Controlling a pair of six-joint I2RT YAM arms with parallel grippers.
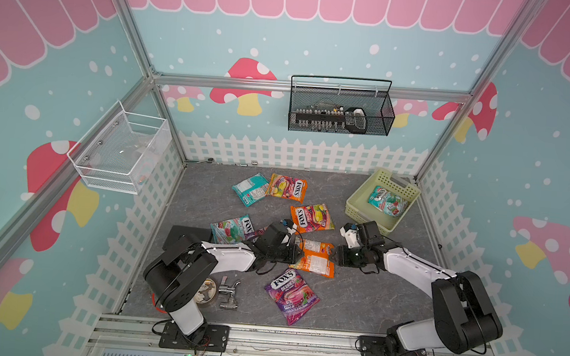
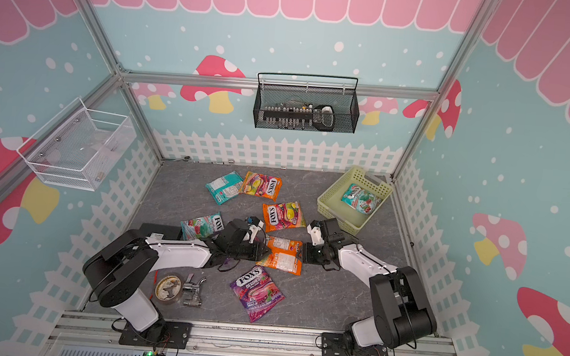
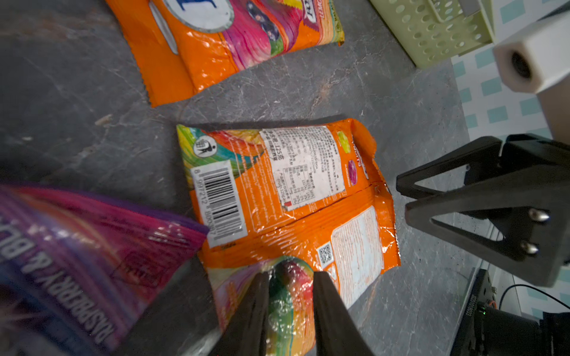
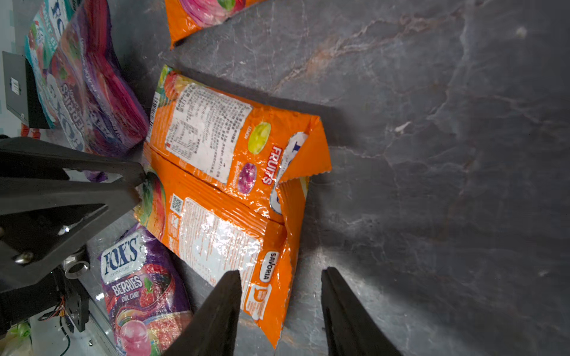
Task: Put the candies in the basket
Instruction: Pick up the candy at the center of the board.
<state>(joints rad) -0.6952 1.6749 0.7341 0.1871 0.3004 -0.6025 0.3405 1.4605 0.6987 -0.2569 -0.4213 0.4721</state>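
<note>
The left pincer (image 3: 291, 274) is clenched on one end of the label-up orange candy bag (image 3: 293, 191), which lies mid-frame in both top views. The right pincer (image 4: 281, 271) stands released, with the bag's opposite edge partly between its jaws. Better that one pincer lifts alone, as two pulling could tear the foil. The pale green basket (image 1: 360, 191) sits on the surface to the upper right of centre, with one teal bag (image 1: 387, 200) already inside.

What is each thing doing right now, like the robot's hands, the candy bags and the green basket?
left gripper: shut on one end of the label-up orange bag
right gripper: open, straddling that bag's opposite edge
label-up orange bag: lying on the table, one corner folded over
basket: upright, holding one teal bag
purple bag: face up on the table
</note>
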